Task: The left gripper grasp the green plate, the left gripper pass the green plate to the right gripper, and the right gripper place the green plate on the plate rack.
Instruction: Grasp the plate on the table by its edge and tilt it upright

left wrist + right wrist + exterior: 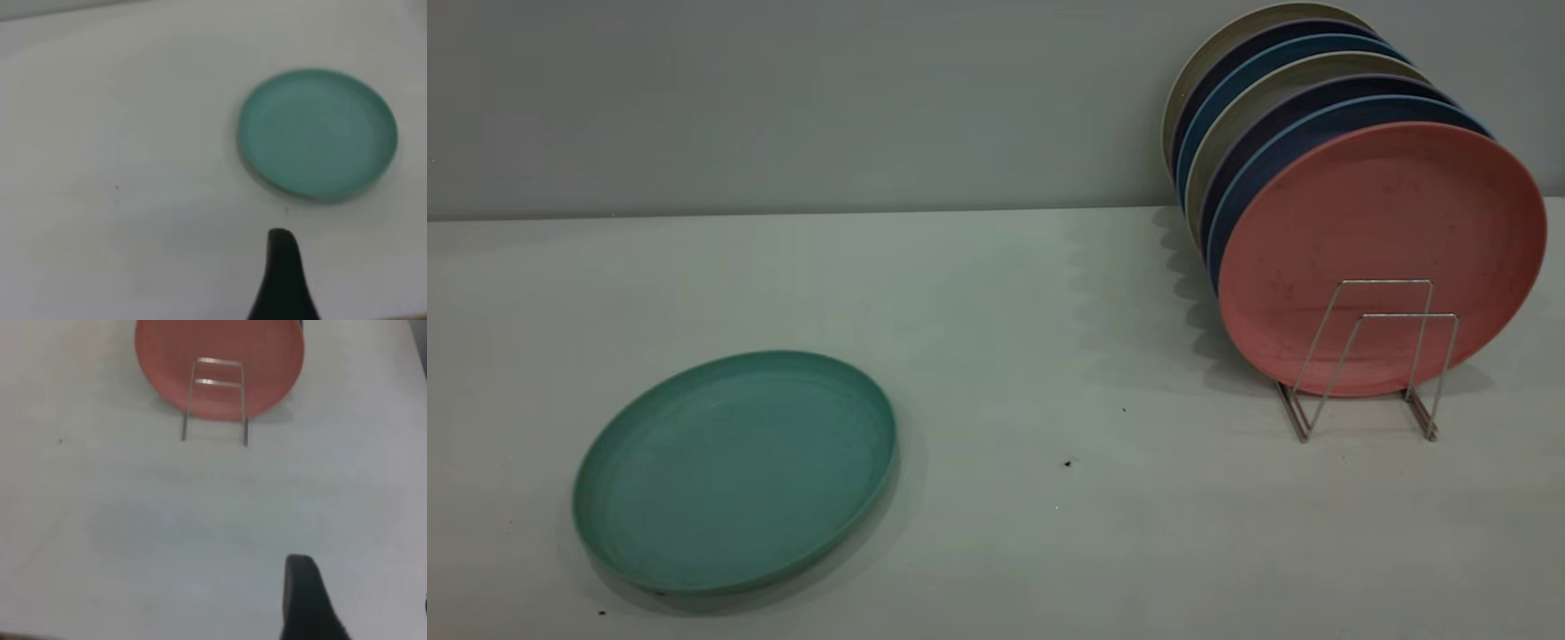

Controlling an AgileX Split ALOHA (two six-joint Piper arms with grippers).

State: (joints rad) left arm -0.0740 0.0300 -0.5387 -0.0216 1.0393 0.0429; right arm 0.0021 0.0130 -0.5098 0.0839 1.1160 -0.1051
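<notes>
Green plate (pixel 734 471) lies flat on tabletop (pixel 996 356), well ahead of left hand (pixel 283 280), untouched. Left is nearer; right hand (pixel 307 600) faces plate rack (pixel 1369 360). Grip state: left can't tell, right part open.

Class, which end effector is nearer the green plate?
Left. The left end effector faces the green plate, not touching. The right end effector faces the plate rack instead.
</notes>
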